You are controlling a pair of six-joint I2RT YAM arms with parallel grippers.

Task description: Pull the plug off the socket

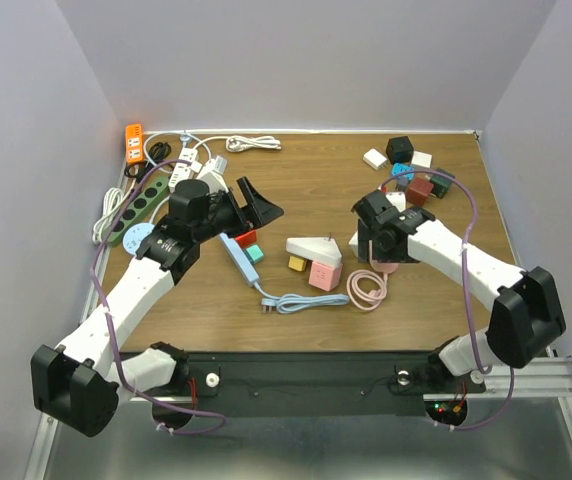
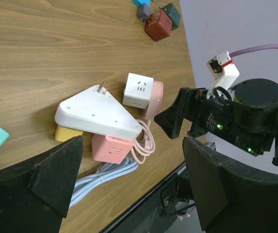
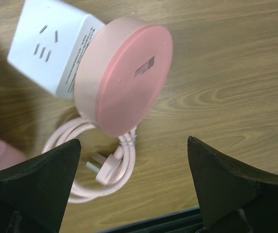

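While the white plug block (image 3: 51, 46) sits flush against the pink round socket (image 3: 124, 77), the pulling job looks not yet begun. The two are pressed face to face, the block at 10 o'clock of the socket in the right wrist view, and neither arm has a hold on either.

The right fingers (image 3: 226, 184) hang over the pair, spread wide and empty. The socket lies ahead of their gap, not inside it. Its own pink cord (image 3: 105, 170) lies coiled at 7 o'clock of it, the pronged end resting inside the loop.

Seen from overhead, the pair lies toward 4 o'clock of the middle of the counter (image 1: 316, 180), largely hidden under the right arm's wrist. The left fingers (image 2: 46, 179), likewise released and holding nothing, hover toward 9 o'clock of the middle.

They face a white wedge-shaped power strip (image 2: 95, 114), a pink cube (image 2: 111, 148) and a yellow block (image 2: 68, 132), clustered between the two arms. A pale blue cord (image 2: 105, 174) runs at 6 o'clock of that cluster. The plug block and socket sit just beside the wedge, at its 2 o'clock in the left wrist view.

By the look of it, everything is left to do: steady the socket, close on the block, and draw the two apart. How deep the prongs sit cannot be told.
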